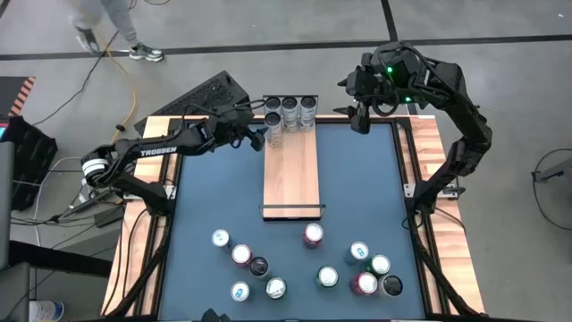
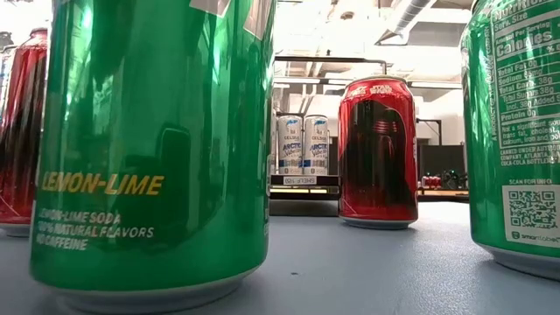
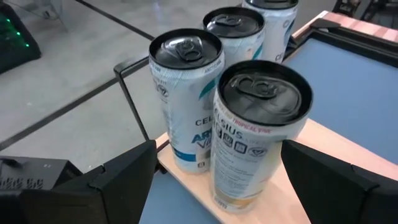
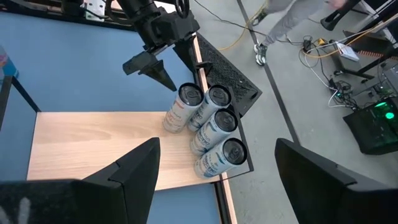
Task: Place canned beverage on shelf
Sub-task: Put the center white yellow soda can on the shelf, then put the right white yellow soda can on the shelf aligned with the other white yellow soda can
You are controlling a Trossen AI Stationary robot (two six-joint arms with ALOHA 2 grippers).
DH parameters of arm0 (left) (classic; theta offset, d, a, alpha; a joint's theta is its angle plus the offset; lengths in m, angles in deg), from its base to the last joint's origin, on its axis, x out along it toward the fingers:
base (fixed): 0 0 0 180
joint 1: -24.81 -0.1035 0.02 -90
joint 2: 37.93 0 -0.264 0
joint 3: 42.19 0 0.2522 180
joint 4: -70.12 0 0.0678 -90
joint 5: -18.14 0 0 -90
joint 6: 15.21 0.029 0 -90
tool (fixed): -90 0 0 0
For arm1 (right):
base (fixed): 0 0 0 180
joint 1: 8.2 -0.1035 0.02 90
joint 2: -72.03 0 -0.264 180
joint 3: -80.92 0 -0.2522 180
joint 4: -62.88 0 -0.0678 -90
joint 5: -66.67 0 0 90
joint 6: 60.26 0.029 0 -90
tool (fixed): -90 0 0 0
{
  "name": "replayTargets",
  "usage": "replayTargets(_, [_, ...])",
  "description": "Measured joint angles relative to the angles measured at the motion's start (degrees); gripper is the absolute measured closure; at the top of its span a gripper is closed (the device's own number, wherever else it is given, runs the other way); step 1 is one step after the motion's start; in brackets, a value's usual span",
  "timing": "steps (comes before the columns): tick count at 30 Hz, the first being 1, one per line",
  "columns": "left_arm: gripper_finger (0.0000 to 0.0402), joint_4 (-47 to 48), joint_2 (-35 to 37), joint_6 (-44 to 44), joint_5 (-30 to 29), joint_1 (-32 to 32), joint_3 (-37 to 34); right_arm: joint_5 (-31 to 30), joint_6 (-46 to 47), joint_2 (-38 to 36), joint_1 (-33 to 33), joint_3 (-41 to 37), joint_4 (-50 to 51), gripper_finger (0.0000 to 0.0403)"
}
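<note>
Left jaws (image 1: 259, 136): spread wide and empty, both fingers just left of the fourth can (image 3: 258, 134) without touching it; seen from above they sit at the shelf's far left corner. Fourth can: a tall pale can standing upright on the shelf (image 1: 291, 174), just in front of a row of three like cans (image 1: 292, 109) lined along the shelf's far end against the wire rail (image 3: 134, 102). In the right wrist view the same four cans (image 4: 208, 127) cluster at one end of the plank, the rest of the wood bare.

Right jaws (image 1: 360, 114): spread, holding nothing, hanging over the far edge of the blue counter (image 1: 357, 179), just to the right of the shelf's far end.

Shelf: a pale plank lying lengthwise at the counter's middle, its near end closed by a second wire rail (image 1: 291, 213).

Loose cans (image 1: 313, 235): about a dozen stand scattered across the counter's near half; the low view shows a green lemon-lime can (image 2: 153, 149) and a red can (image 2: 378, 150) close to the lens.
</note>
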Motion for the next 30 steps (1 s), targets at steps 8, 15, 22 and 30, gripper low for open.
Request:
replayTargets(8, [0.007, -0.2, 0.0, 0.6, -3.3, -0.4, 0.0, 0.0, 0.0, 0.0, 0.0, -0.6, -0.2, 0.0101])
replayTargets(15, [0.007, -0.1, 0.0, -0.2, -4.2, -0.9, 0.0, 0.3, -0.1, 0.7, 0.1, -1.2, 0.2, 0.0101])
replayTargets(22, [0.007, 4.2, 1.8, -1.2, -4.5, -0.9, 0.0, 0.4, -0.5, 2.0, 2.4, -1.2, 0.3, 0.0101])
replayTargets(30, [0.007, 9.5, 10.6, -4.8, 1.4, -0.5, 0.5, 11.0, -0.5, 2.6, 2.3, -1.2, 3.2, 0.0101])
